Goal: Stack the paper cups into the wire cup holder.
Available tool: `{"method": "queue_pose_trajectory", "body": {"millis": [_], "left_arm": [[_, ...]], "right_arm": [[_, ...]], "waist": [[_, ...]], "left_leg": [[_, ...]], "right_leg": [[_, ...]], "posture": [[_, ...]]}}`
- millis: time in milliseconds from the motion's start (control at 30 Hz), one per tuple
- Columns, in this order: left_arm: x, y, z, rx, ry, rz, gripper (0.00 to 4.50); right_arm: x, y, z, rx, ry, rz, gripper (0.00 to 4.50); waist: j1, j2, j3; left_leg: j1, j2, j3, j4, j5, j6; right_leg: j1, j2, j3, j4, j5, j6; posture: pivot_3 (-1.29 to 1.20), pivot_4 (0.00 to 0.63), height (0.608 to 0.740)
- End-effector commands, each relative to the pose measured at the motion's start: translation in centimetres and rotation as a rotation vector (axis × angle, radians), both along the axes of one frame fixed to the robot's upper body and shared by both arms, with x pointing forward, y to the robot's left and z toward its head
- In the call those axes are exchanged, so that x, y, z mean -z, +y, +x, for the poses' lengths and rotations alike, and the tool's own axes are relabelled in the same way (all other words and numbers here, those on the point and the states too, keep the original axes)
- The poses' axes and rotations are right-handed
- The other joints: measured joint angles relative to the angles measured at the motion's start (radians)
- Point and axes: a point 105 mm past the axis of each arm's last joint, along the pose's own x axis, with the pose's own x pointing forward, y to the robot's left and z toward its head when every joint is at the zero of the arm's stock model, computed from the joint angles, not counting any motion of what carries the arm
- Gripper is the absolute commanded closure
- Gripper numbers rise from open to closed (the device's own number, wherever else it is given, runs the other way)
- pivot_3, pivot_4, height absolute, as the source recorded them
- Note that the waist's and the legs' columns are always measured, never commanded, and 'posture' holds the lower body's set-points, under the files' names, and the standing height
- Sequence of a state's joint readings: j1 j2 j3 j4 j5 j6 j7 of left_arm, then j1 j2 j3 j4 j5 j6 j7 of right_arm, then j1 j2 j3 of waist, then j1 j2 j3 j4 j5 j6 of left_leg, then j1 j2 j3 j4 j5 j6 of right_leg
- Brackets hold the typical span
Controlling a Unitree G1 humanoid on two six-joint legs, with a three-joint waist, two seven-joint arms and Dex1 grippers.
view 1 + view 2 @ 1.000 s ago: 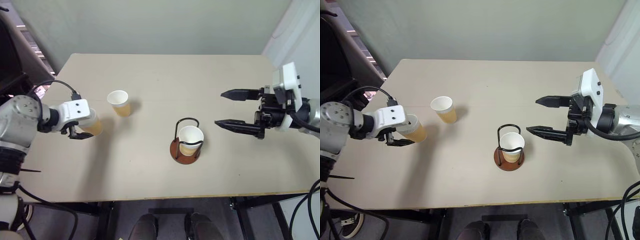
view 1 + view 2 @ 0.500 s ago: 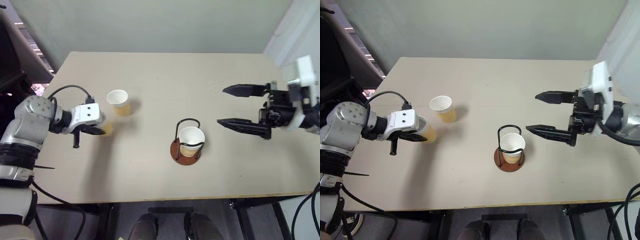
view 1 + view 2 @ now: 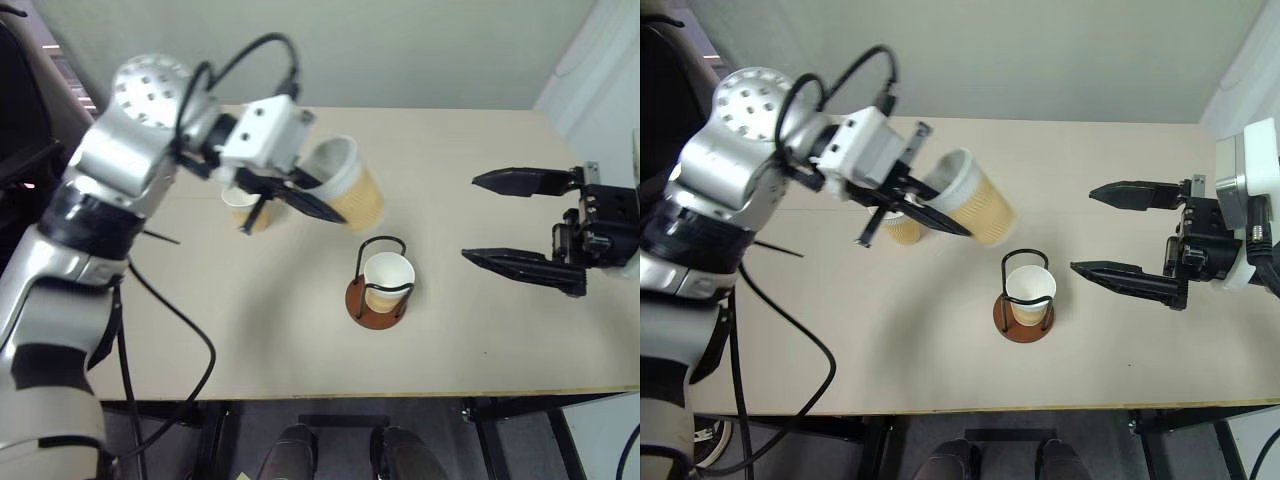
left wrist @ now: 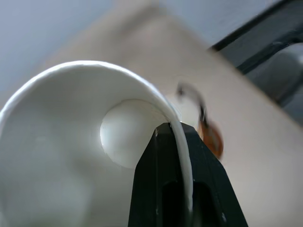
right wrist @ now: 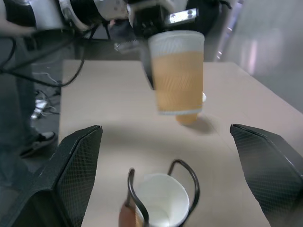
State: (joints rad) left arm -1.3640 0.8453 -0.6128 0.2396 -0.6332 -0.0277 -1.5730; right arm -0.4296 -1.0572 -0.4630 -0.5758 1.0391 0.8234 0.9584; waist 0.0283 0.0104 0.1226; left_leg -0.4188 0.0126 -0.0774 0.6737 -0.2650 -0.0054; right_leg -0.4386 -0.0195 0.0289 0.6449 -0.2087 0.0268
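Note:
My left gripper (image 3: 322, 198) is shut on the rim of a tan paper cup (image 3: 355, 190), one finger (image 4: 165, 189) outside the rim. It holds this cup tilted in the air, behind and left of the wire cup holder (image 3: 376, 300). The holder's reddish disc stands mid-table with a second paper cup (image 3: 388, 275) upright inside its black wire loops. A third paper cup (image 3: 902, 230) stands on the table, partly hidden behind my left gripper. My right gripper (image 3: 470, 218) hovers open to the right of the holder, pointing at it, with nothing between its fingers.
The beige table (image 3: 450, 140) reaches a plain wall at the back and drops off at its front edge (image 3: 400, 395). Black cables (image 3: 165, 330) from my left arm hang over the table's left side.
My left gripper closed on the cup at the left, lifted it off the table and carried it right toward the holder, rolling as it went. My right gripper drew back slightly, still open.

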Motion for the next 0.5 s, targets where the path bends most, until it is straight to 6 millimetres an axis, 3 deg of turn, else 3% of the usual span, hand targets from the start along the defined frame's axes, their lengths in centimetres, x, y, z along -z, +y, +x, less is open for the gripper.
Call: {"method": "queue_pose_trajectory", "body": {"millis": [33, 100, 233, 500], "left_arm": [[-0.1, -1.4, -0.1, 0.111, -0.043, 0.043, 4.48], [0.0, -2.1, 0.0, 0.143, -0.058, 0.061, 4.48], [2.4, -2.7, 1.4, 0.167, -0.145, 0.193, 4.48], [3.8, -4.0, 2.0, 0.235, -0.204, 0.244, 4.48]], "right_arm": [[-0.9, 0.0, -1.1, 0.029, -0.066, -0.012, 0.00], [-0.7, -0.1, -1.4, 0.050, -0.066, -0.016, 0.00], [-0.5, -0.6, -2.0, 0.107, -0.069, -0.013, 0.00], [0.0, -0.7, -2.3, 0.162, -0.062, -0.009, 0.00]], "waist": [[0.000, 0.001, 0.000], [-0.004, 0.001, 0.000], [-0.001, 0.001, 0.000], [0.005, 0.001, 0.001]], "left_leg": [[0.000, 0.000, 0.000, 0.001, 0.000, 0.000], [0.000, 0.000, 0.001, 0.001, 0.000, 0.000], [-0.001, 0.000, 0.001, 0.003, 0.000, 0.000], [-0.004, -0.001, 0.002, 0.011, -0.002, 0.000]], "right_leg": [[0.001, 0.000, 0.000, 0.000, 0.000, 0.000], [0.001, 0.000, 0.000, 0.000, 0.000, 0.001], [0.002, 0.000, 0.000, -0.001, -0.001, 0.004], [0.005, 0.000, 0.002, -0.004, 0.000, 0.010]], "posture": [[0.00, 0.150, 0.740], [0.00, 0.150, 0.740], [0.00, 0.150, 0.740], [0.00, 0.150, 0.740]]}}
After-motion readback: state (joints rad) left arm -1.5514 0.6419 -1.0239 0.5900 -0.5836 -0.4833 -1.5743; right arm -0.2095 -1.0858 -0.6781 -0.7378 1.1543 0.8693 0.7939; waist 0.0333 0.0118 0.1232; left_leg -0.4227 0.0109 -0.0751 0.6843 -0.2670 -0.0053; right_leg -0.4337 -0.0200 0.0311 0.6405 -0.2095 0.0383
